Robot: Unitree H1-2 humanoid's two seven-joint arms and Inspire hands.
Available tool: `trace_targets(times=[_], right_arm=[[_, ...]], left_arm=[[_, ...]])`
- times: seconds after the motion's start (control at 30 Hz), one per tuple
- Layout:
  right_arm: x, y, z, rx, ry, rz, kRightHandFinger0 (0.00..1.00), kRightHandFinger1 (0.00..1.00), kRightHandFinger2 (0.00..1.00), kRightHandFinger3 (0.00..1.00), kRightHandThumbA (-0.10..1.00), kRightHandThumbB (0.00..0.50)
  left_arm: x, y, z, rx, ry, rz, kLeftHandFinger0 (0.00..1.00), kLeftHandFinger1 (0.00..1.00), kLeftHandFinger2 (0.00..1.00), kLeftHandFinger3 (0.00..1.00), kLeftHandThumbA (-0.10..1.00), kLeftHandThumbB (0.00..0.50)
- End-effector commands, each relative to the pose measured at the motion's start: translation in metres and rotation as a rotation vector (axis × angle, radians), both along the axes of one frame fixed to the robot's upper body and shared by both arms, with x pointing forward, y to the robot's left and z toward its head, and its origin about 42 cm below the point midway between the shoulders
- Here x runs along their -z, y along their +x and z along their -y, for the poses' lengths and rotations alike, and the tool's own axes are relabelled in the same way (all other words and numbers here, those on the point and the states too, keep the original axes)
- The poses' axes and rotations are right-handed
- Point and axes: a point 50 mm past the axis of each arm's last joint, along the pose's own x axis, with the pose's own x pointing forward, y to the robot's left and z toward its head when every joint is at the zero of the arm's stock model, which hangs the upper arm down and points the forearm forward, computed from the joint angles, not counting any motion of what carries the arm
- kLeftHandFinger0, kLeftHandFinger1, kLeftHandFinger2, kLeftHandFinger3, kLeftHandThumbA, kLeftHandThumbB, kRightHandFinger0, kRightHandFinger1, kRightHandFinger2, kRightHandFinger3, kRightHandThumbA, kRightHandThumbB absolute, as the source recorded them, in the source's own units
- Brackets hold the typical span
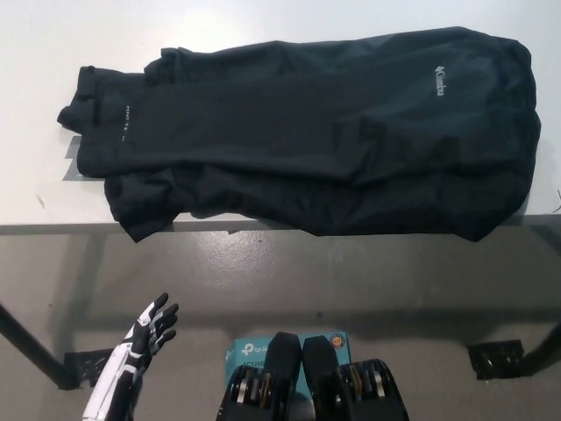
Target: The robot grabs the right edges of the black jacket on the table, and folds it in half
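Jacket: one black fabric jacket (307,132) lay spread lengthwise on the pale grey worktop (53,35), well above and to the right of the left hand, with a small white logo (441,82) near its right end.
Jacket edges: its lower edge hung slightly over the worktop's front edge; its left end lay bunched and creased.
Left hand: one white-and-black left hand (147,326) hung low at the lower left, below the worktop's front edge, fingers spread and holding nothing, well apart from the jacket.
Right hand: not in view.
Box: one teal cardboard box (254,351) with white lettering sat on the floor, just right of the left hand; whether anything was in it could not be told.
Floor: grey concrete floor (351,281) lay under the worktop.
Worktop feet: two dark metal feet, one (83,364) just left of the left hand and one (495,358) far right of it.
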Motion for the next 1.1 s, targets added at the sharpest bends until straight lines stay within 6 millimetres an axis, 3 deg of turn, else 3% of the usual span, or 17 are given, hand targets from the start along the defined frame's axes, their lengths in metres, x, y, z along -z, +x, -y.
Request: trace_targets(times=[0.0, 0.07, 0.27, 0.43, 0.63, 0.8, 1.0, 1.07], right_arm=[[-0.018, 0.028, -0.011, -0.223, 0.316, 0.066, 1.00, 1.00, 1.00, 1.00, 1.00, 0.309], [-0.010, 0.034, -0.020, -0.231, 0.356, 0.046, 1.00, 1.00, 1.00, 1.00, 1.00, 0.335], [0.020, 0.046, -0.036, -0.267, 0.373, -0.043, 1.00, 1.00, 1.00, 1.00, 1.00, 0.289], [0.039, 0.052, -0.047, -0.278, 0.397, -0.092, 1.00, 1.00, 1.00, 1.00, 1.00, 0.290], [0.057, 0.053, -0.053, -0.310, 0.409, -0.117, 1.00, 1.00, 1.00, 1.00, 1.00, 0.347], [0.052, 0.051, -0.054, -0.355, 0.436, -0.076, 1.00, 1.00, 1.00, 1.00, 1.00, 0.370], [0.041, 0.045, -0.046, -0.367, 0.448, -0.037, 1.00, 1.00, 1.00, 1.00, 1.00, 0.339], [0.034, 0.045, -0.044, -0.371, 0.435, -0.020, 1.00, 1.00, 1.00, 1.00, 1.00, 0.353]], left_arm=[[-0.006, -0.003, 0.000, -0.004, -0.048, 0.065, 1.00, 1.00, 1.00, 1.00, 1.00, 0.299], [-0.008, -0.001, 0.000, -0.003, -0.057, 0.062, 1.00, 1.00, 1.00, 1.00, 1.00, 0.313], [-0.007, -0.005, -0.003, -0.011, -0.025, 0.062, 1.00, 1.00, 1.00, 1.00, 1.00, 0.307], [-0.009, -0.005, -0.005, -0.025, -0.009, 0.077, 1.00, 1.00, 1.00, 1.00, 1.00, 0.290], [-0.009, -0.009, -0.008, -0.032, -0.007, 0.070, 1.00, 1.00, 1.00, 1.00, 1.00, 0.302], [-0.014, -0.005, -0.009, -0.032, -0.003, 0.101, 1.00, 1.00, 1.00, 1.00, 1.00, 0.291], [-0.012, -0.007, -0.012, -0.017, -0.005, 0.102, 1.00, 1.00, 1.00, 1.00, 1.00, 0.288], [-0.013, -0.004, -0.012, -0.018, -0.008, 0.105, 1.00, 1.00, 1.00, 1.00, 1.00, 0.297]])
